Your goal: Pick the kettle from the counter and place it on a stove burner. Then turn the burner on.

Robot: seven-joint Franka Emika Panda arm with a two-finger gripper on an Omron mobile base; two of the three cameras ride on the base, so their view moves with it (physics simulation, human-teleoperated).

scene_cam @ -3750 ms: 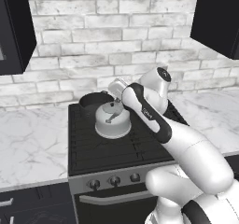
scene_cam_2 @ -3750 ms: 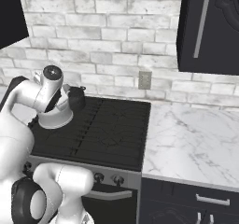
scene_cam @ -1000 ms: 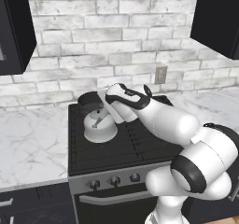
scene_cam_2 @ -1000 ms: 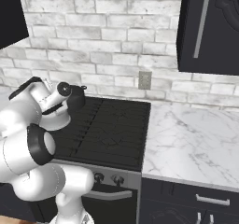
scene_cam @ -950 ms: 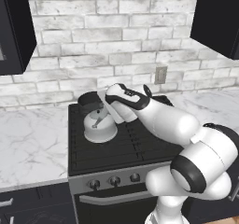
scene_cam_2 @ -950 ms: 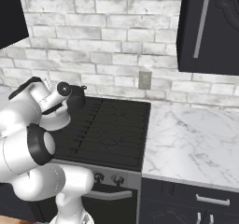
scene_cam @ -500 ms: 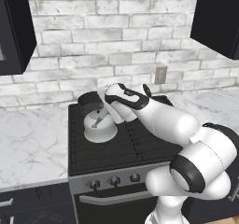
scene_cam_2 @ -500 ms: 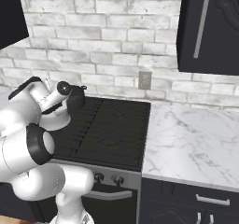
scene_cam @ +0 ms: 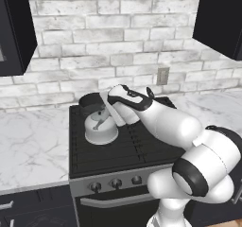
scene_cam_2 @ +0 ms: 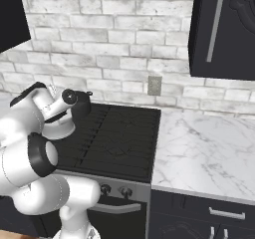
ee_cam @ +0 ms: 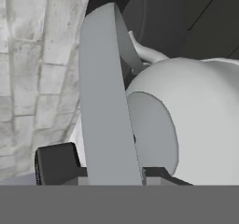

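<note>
The silver-white kettle [scene_cam: 100,130] stands on the front left stove burner [scene_cam: 83,144] of the black cooktop. My gripper [scene_cam: 105,111] reaches down over it from the right, just behind its lid knob. In the hand view the grey slanted handle [ee_cam: 105,101] runs up between my two fingertips [ee_cam: 56,164], with no gap showing on either side, so the gripper [ee_cam: 107,169] is closed on it. The kettle's dome [ee_cam: 205,125] fills the right of that view.
A dark round pot [scene_cam: 90,102] sits on the back left burner right behind the kettle, also seen as the pot [scene_cam_2: 79,103]. White marble counter [scene_cam: 33,145] lies left of the stove and more counter [scene_cam_2: 204,148] to its right. Knobs [scene_cam: 116,182] line the silver front panel.
Since 3.8 s ago the kettle has gone a little left and down onto the front left burner. Over the last second the kettle and arm have barely moved.
</note>
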